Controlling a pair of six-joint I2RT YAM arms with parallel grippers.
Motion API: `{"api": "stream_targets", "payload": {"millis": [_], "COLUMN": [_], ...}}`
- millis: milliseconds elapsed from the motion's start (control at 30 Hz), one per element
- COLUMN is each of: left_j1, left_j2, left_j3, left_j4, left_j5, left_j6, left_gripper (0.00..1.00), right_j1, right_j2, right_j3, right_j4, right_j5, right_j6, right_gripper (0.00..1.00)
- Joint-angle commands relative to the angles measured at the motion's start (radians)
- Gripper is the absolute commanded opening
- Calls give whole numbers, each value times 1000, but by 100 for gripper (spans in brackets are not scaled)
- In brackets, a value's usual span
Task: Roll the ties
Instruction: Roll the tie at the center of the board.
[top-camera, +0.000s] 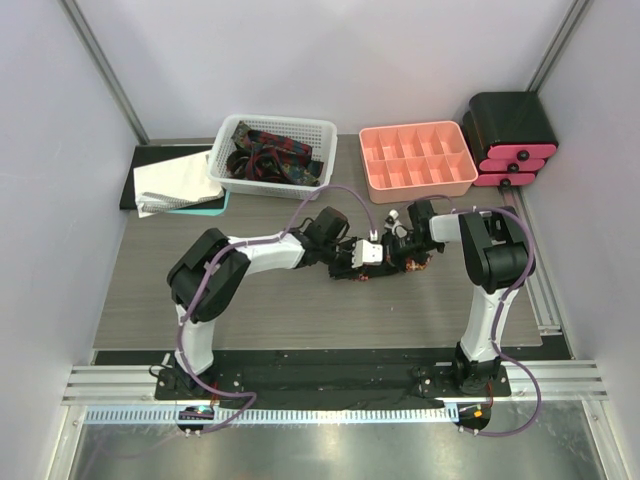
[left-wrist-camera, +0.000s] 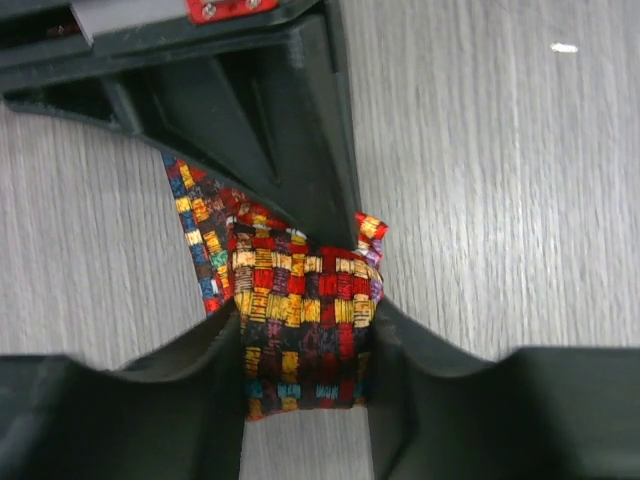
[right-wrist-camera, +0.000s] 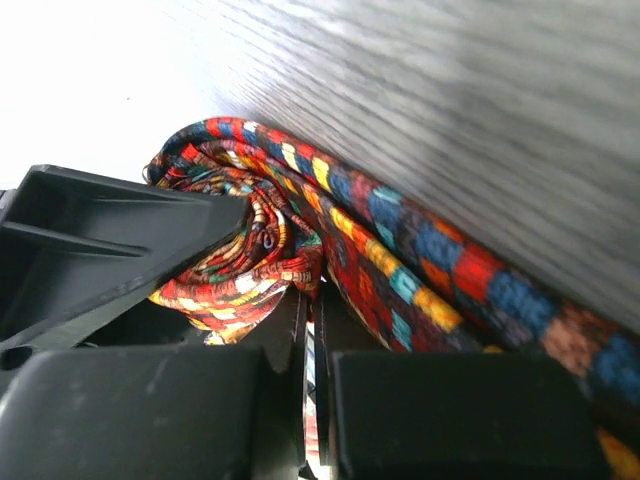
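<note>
From above, tie (top-camera: 415, 264) mostly hidden under left gripper (left-wrist-camera: 305, 400) and right gripper (right-wrist-camera: 310, 400). Right wrist: tie cut off lower right, table (right-wrist-camera: 480, 90) blurred. Tangled ties (top-camera: 268, 155) in basket (top-camera: 325, 135): count unclear.

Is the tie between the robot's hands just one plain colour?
No, the tie is a busy weave of red, yellow and blue-green blocks.

Right claw (right-wrist-camera: 312, 345) pinches edge of multicoloured tie (right-wrist-camera: 400, 255), bunched on table (right-wrist-camera: 500, 90).
</note>
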Motion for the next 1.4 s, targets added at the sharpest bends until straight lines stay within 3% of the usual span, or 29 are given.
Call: {"api": "stream_targets", "payload": {"millis": [0, 100, 200, 300, 533, 833, 1000, 1167, 1367], "left_j1": [-19, -18, -18, -16, -16, 22, 37, 42, 40], "left_j2": [11, -9, -25, -36, -49, -131, -226, -228, -107], "left_j3": [11, -20, -35, -41, -44, -118, -133, -149, -115], "left_j4": [-37, -55, -90, -130, -161, 21, 60, 35, -96], "left_j5": [-52, -46, -38, -15, 0, -46, -101, -149, -196], "left_j6": [-7, 32, 57, 77, 19, -222, -331, -322, -251], "left_gripper": [28, 17, 13, 10, 7, 6, 3, 2, 3], "right_j1": [14, -6, -46, -72, -55, -54, -66, -67, -67], "right_j2": [-66, -115, -158, -157, -42, 29, 73, 59, 9], "right_j3": [-9, 20, 61, 112, 147, 57, 53, 40, 18], "right_j4": [-70, -134, -171, -182, -153, -174, -190, -205, -222], "right_j5": [73, 4, -53, -50, 89, 293, 332, 335, 327], "right_j6": [-46, -84, -101, -118, -140, -189, -158, -158, -180], "right_gripper": [6, 17, 32, 34, 33, 27, 24, 24, 23]}}
